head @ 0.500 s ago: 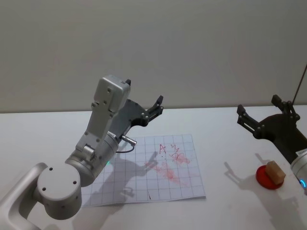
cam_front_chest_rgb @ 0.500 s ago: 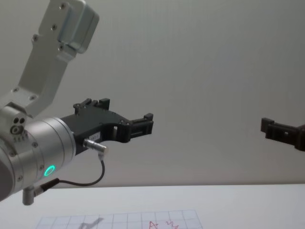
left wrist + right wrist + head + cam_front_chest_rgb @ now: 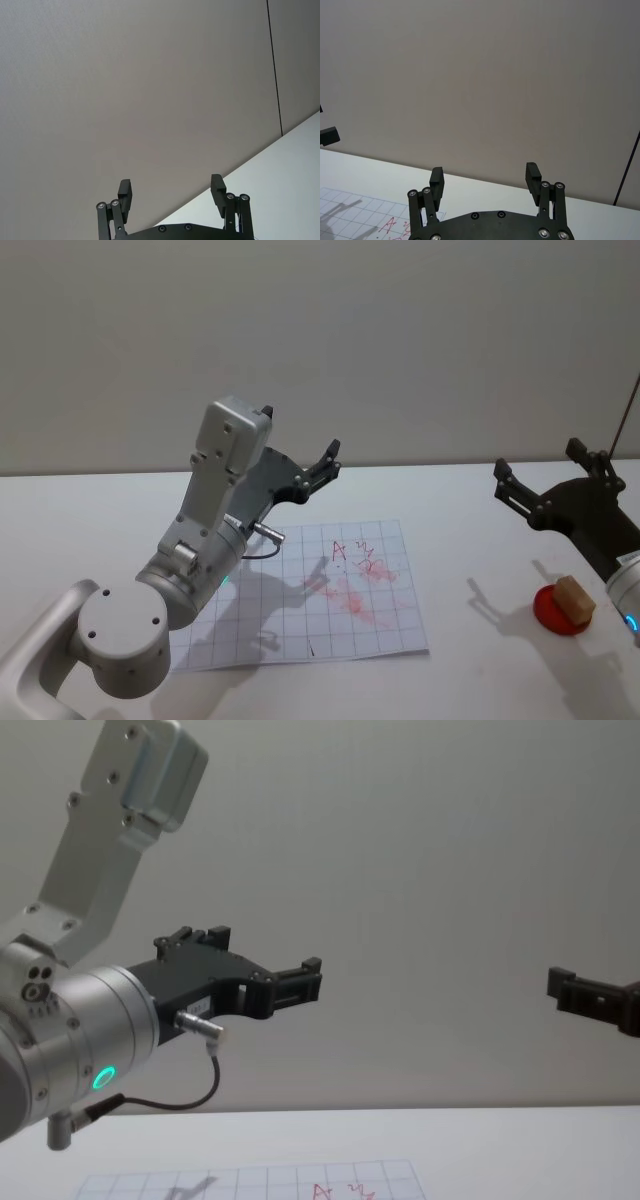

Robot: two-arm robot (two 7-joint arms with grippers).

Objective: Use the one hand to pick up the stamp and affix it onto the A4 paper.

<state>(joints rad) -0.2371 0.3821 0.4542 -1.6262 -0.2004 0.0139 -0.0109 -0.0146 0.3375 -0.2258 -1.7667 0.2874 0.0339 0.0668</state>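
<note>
The right end effector [image 3: 540, 465] hangs in the air over the right side of the counter [image 3: 470, 540]. Its two black fingers are spread wide, nothing is between them, and it touches nothing. In the right wrist view the same end effector [image 3: 485, 174] shows both fingertips well apart against the plain wall [image 3: 480, 75]. Its arm comes in from the right edge in the head view, and the end effector is held level and points toward the wall.

The stamp [image 3: 572, 597], a small light-brown wooden block, sits on a round red pad [image 3: 550, 615] on the counter. It is near the right edge, nearer to the robot than the right end effector's fingertips and lower down, and not in contact with them.

The A4 paper [image 3: 390, 630] lies flat at the middle of the counter, with its pale blue grid and red scribbles facing up. It is well apart from the stamp, which lies to its right.

The left end effector [image 3: 325, 462] is raised above the paper's far left part. Its fingers are also spread and empty, as the left wrist view shows [image 3: 170, 184]. That arm is bent upward at the elbow, with a glowing green ring [image 3: 103, 1077] and a thin cable [image 3: 190, 1100] looping under its wrist.
</note>
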